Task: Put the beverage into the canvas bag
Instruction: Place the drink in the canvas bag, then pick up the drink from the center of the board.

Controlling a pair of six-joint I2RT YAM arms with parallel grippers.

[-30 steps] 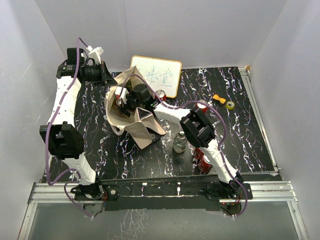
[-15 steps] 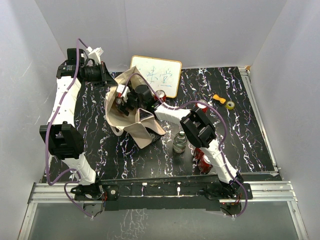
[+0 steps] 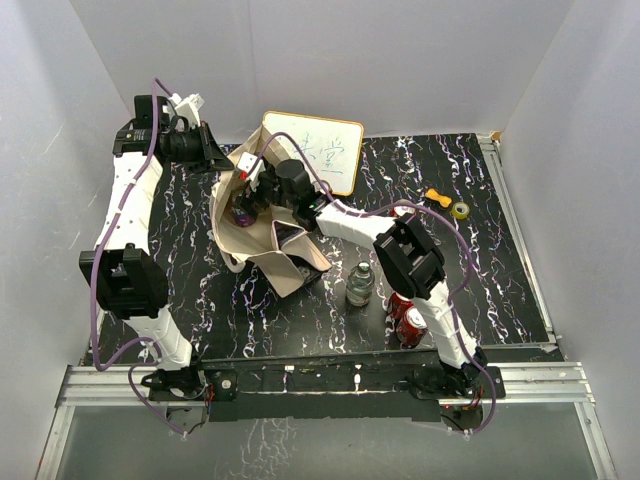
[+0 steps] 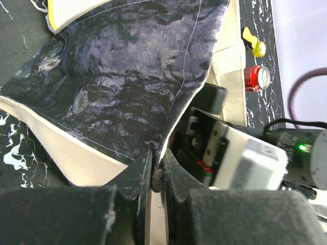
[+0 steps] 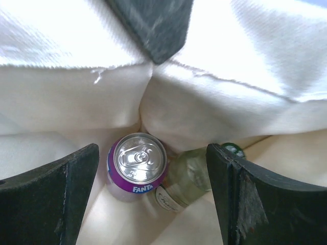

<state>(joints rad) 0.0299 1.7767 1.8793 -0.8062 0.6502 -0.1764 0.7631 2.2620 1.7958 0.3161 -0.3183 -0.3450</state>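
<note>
Right gripper (image 5: 152,149) higher, clear of purple can (image 5: 137,166)

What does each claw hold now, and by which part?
The left claw pinches the canvas bag by the edge of its mouth. The right claw is open above the Fanta can and holds nothing.

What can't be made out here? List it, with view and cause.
- Top view: most of the bag's inside, behind the right arm.
- Top view: writing on the board, too small.
- Top view: red cans, partly under that arm.
- Right wrist: bottle label, partly behind the Fanta can.
</note>
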